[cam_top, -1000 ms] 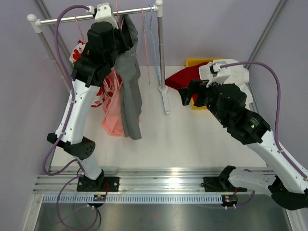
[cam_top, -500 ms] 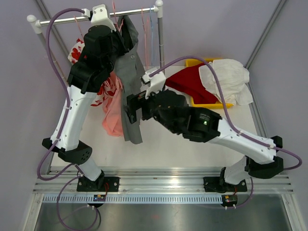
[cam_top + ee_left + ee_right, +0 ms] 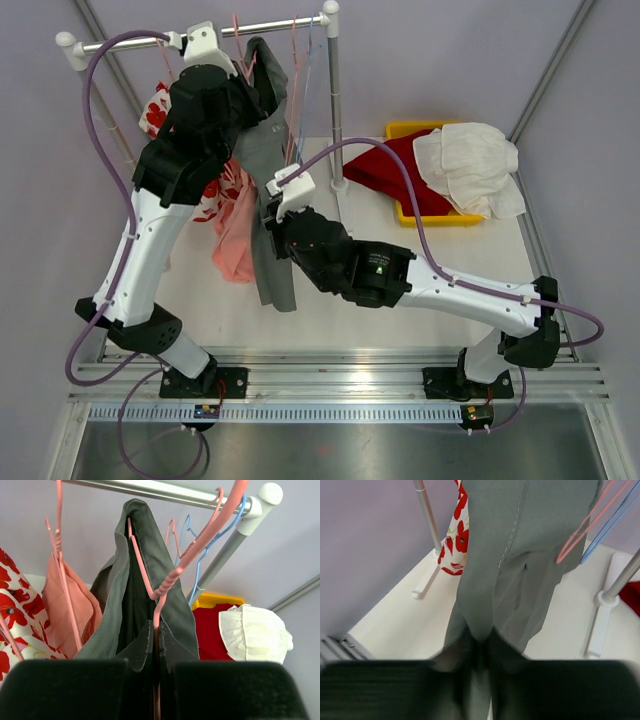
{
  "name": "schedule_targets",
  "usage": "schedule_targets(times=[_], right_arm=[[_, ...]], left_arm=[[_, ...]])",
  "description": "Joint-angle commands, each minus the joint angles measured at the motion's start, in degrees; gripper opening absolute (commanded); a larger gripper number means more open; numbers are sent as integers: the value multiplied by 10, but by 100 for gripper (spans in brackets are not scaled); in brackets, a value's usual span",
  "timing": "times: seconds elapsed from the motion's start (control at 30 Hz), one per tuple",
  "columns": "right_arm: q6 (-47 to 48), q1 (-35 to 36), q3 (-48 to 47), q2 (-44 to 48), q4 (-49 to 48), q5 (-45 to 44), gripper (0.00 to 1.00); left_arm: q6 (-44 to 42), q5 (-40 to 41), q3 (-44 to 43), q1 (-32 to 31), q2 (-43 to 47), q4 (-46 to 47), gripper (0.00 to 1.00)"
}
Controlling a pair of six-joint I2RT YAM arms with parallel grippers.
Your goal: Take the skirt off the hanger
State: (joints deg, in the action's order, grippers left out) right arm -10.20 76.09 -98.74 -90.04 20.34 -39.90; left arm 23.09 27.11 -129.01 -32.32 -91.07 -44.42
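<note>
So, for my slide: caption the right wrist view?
Right gripper pinching a fold of the hanging grey skirt.

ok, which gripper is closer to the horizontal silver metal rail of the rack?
Left. The left gripper sits just under the silver metal rail, shut on the pink wire hanger. The right gripper is well below it, pinching the grey skirt low down.

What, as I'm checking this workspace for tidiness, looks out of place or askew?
The yellow bin overflows: a red garment spills past its left edge, and a white garment drapes over its right rim. Nothing looks damaged.
</note>
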Motion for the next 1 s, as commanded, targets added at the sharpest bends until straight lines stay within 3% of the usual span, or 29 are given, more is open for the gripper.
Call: schedule_targets(times=[0.0,0.13,0.27,0.4,0.5,0.57,0.83,0.97], right_arm=[[12,11,28,12,-79,-28,0],[18,39,57,27,-81,-50,0],[21,120,92,37,-57,-121,0],[12,256,116,29,-30,-217,0],[-43,315,101,-7,35,-268,0],[-116,325,87,-30,89,-267,0],[-177,404,82,-98,105,-315,0],[-271,410,43,-143,214,-328,0]], left_arm=[[20,2,23,-2,49,66,0],[-2,14,32,-2,53,87,0],[-40,45,30,-2,40,110,0],[-77,72,40,7,20,141,0],[-80,69,36,20,5,153,0],[-81,69,23,25,-7,155,0],[-103,62,-97,68,-73,122,0],[-107,59,-95,81,-74,133,0]])
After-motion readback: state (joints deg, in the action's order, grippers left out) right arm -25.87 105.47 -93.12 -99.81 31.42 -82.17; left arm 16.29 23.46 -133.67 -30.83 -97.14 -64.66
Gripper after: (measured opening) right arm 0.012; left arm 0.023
